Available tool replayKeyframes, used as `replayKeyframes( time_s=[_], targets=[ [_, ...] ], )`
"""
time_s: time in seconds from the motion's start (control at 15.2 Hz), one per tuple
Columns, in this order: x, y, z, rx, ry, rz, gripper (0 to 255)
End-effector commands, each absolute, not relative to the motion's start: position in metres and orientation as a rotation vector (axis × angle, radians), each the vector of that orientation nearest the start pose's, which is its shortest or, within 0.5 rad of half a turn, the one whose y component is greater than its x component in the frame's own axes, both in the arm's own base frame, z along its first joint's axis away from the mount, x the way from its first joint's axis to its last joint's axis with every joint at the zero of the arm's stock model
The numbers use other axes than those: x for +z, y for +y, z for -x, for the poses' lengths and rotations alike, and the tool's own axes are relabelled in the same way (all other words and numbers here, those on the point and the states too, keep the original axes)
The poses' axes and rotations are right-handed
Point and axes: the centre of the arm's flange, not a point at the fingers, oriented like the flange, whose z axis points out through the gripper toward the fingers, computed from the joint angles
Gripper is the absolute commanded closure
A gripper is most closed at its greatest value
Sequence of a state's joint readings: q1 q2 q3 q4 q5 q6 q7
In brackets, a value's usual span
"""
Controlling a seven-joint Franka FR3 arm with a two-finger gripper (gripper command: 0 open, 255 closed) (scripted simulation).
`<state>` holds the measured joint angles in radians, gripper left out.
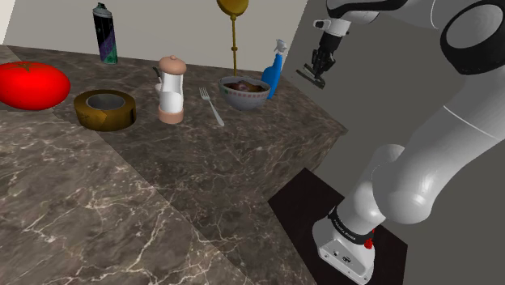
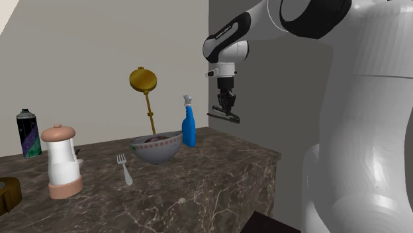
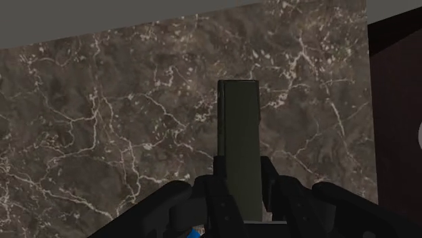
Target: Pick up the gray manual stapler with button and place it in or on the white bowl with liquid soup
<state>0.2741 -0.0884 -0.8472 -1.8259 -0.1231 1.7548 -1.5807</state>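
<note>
On the marble counter (image 1: pixel 121 186), left of centre in the shoulder view, a fork (image 1: pixel 212 107) lies just beside the pale bowl (image 1: pixel 245 100) of dark soup, with a blue spray bottle (image 1: pixel 274 73) standing close at the bowl's right. In the upper right of the frame the gripper (image 1: pixel 318 66) hangs above the counter's edge, its fingers (image 3: pixel 269 177) clamped narrowly on the dark grey stapler (image 1: pixel 311 77). The carry leftward looks risky: the stapler could clip the bottle, or be dropped from too high and splash soup.

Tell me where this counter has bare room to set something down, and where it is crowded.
Bare: the wide front of the brown marble counter, before the brown tape roll and silver fork; also the corner beside the blue spray bottle. Crowded: the back row around the grey-white bowl.
</note>
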Motion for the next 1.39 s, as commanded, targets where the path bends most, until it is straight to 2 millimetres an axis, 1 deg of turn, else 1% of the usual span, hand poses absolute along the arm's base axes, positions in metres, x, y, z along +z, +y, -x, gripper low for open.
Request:
replayKeyframes(
  time_s=[0.0, 0.07, 0.13, 1.32],
  targets=[
    [0.56, -0.315, -0.444, 0.085, -1.559, 2.744, 255],
    [0.566, -0.315, -0.444, 0.085, -1.559, 2.744, 255],
    [0.567, -0.315, -0.444, 0.085, -1.559, 2.744, 255],
    [0.561, -0.091, -0.523, 0.085, -1.559, 2.744, 255]
  ],
)
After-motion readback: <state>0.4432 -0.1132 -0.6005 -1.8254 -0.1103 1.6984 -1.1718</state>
